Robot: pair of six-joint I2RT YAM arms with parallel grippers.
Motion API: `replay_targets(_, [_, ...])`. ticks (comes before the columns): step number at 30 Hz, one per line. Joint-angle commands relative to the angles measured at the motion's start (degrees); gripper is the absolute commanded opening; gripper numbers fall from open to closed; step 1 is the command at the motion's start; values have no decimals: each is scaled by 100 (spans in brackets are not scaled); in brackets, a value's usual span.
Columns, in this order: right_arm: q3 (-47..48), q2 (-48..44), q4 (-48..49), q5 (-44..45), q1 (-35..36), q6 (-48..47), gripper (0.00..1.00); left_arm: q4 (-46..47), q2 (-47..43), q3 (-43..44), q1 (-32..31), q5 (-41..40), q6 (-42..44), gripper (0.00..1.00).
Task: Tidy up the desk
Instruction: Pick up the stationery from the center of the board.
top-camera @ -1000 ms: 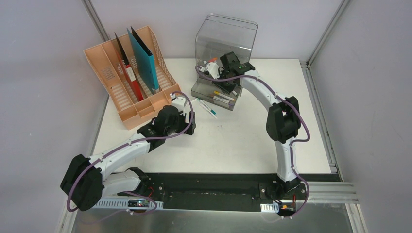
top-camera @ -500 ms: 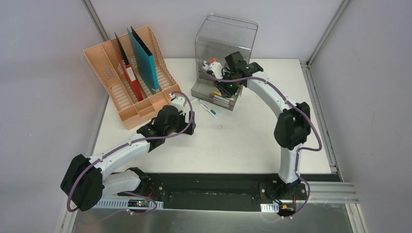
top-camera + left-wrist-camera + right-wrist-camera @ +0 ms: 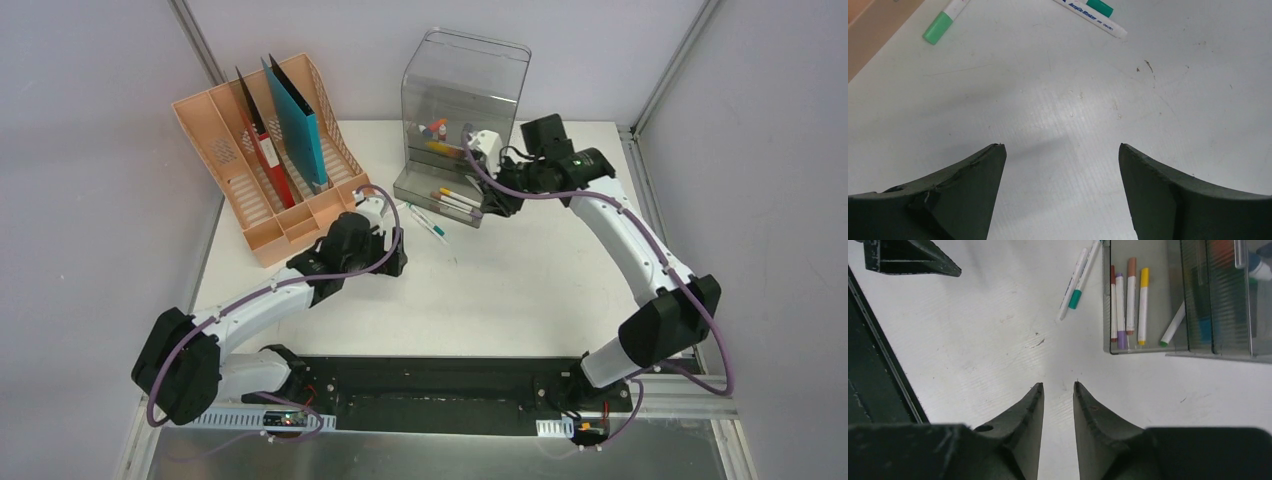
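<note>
Both arms hang over the desk (image 3: 520, 290), the big white tabletop that fills the scene from the black front rail to the far wall. The left gripper (image 3: 1060, 150) is spread wide and empty, low above bare surface. Just ahead of it lie a green-capped marker (image 3: 943, 22) and a white pen (image 3: 1090, 16). The right gripper (image 3: 1058, 387) is drawn in to a narrow slit with nothing between its fingers, beside the open drawer (image 3: 1138, 351) of the clear grey box (image 3: 465, 75).

The step in hand appears to be collecting those two loose pens for the drawer, where other markers (image 3: 1130, 300) already lie in a row.

To do it well, you advance the left arm until one barrel sits squarely between the jaws. Turn the wrist so the fingers cross the barrel rather than run along it. Choose one pen only; from the right wrist view they lie side by side, and whether they touch you cannot tell, so a sloppy descent may nudge or pinch both. Go down until the pads nearly meet the desk, close at mid-barrel, and lift straight. You keep the right arm away from the drawer mouth, since both arms converge there, and steer clear of the peach file rack (image 3: 215, 150) on the left.
</note>
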Motion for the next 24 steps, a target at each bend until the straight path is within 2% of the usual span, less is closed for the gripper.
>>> replay_targets(1, [-380,-560,50,-950,-676,-42,30,209,315,443,80,378,-299,85])
replay_targets(6, [-905,-936,255,-1370,-1319,-5,30,204,774,760,94,673,-623,84])
replay_targets(13, [-1281,-1030,557,-1802,-1856,79,30,-12,1594,1363,116,724,-1130,84])
replay_targets(17, [-1478,-962,689,-2232,-2189,154,30,-531,2177,1987,131,743,-1368,83])
replay_targets(24, [-1569,-863,778,-2361,-2340,240,30,-1660,3294,3113,146,447,-1957,81])
